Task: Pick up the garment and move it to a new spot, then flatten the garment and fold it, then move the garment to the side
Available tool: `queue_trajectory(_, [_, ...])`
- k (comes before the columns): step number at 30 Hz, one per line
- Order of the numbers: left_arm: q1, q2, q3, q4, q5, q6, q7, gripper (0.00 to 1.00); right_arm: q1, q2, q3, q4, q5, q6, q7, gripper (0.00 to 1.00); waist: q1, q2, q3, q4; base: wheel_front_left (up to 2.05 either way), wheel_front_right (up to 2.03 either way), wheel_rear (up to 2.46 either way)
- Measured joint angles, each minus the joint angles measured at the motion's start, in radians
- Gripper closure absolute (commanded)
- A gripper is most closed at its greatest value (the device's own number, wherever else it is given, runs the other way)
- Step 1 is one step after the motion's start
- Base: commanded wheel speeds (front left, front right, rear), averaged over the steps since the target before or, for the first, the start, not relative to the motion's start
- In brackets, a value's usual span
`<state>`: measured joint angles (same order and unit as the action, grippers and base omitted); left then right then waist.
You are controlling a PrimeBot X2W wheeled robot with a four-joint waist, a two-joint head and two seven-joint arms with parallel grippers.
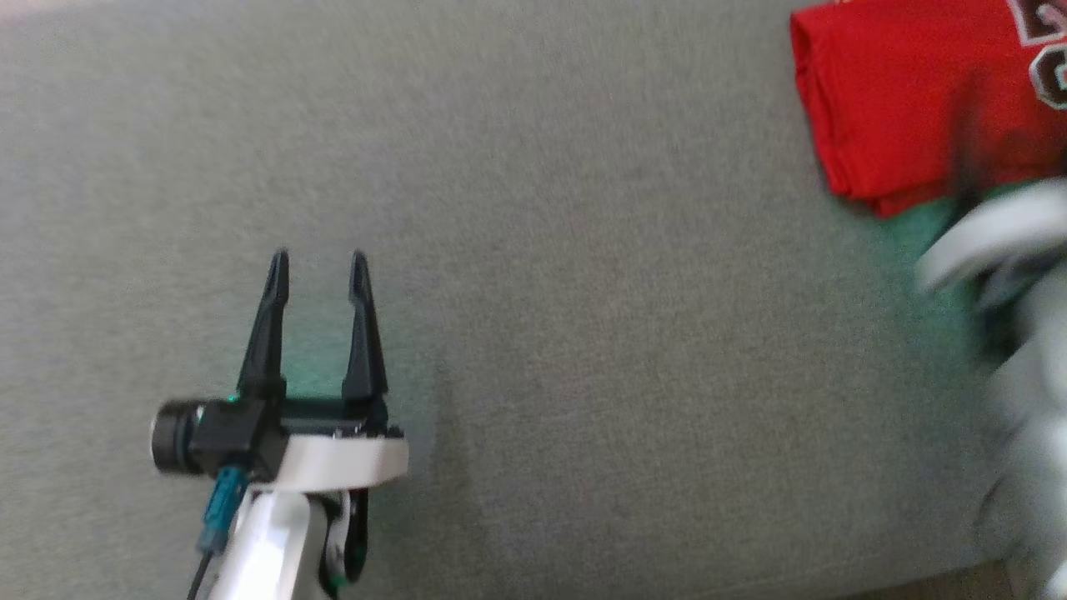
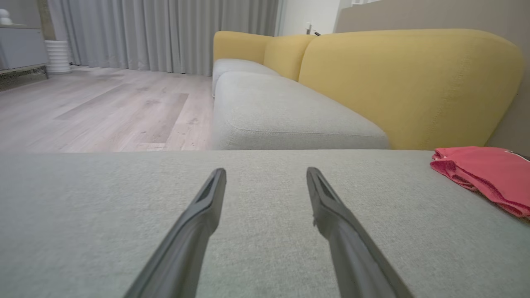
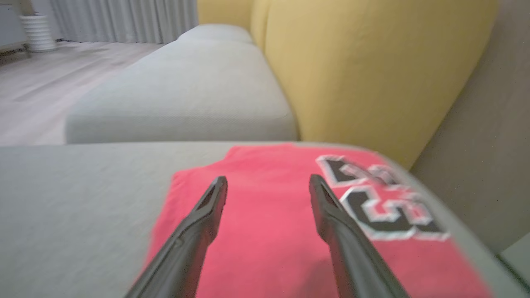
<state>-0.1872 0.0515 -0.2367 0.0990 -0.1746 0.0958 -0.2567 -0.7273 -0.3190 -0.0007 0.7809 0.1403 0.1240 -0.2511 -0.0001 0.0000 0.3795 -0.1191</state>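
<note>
The head camera looks down on the grey cushion (image 1: 533, 250); the wrist cameras skim low across it. All share the red garment (image 1: 900, 108), at two o'clock overhead.

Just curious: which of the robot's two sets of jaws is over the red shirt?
The right arm's jaws, open above the red shirt at the right end of the grey cushion. The left jaws are open over bare cushion, away from it.

On the cushion (image 1: 583, 292), the garment (image 1: 900, 108) lies between two and three o'clock from the left gripper (image 1: 318, 258), well apart.
</note>
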Motion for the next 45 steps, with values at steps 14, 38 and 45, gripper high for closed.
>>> queue_trajectory(14, [0.247,0.001,-0.013,0.041,-0.093,0.037,0.0,0.0,0.654,0.214,0.173,-0.563,-0.004,0.0,0.0,0.0,-0.0004,0.0,-0.317,0.077,0.0,0.0,0.0])
queue_trajectory(38, [0.352,0.001,0.008,0.105,-0.074,0.027,0.002,1.0,0.826,0.271,0.123,-0.558,-0.025,-0.001,0.005,1.0,0.0001,0.0,-0.414,0.127,0.0,0.0,0.0])
queue_trajectory(45, [0.362,0.003,0.01,0.112,-0.152,0.018,0.018,1.0,0.841,0.271,0.121,-0.549,0.058,-0.001,0.015,1.0,0.0001,0.0,-0.412,0.126,0.0,0.0,0.0])
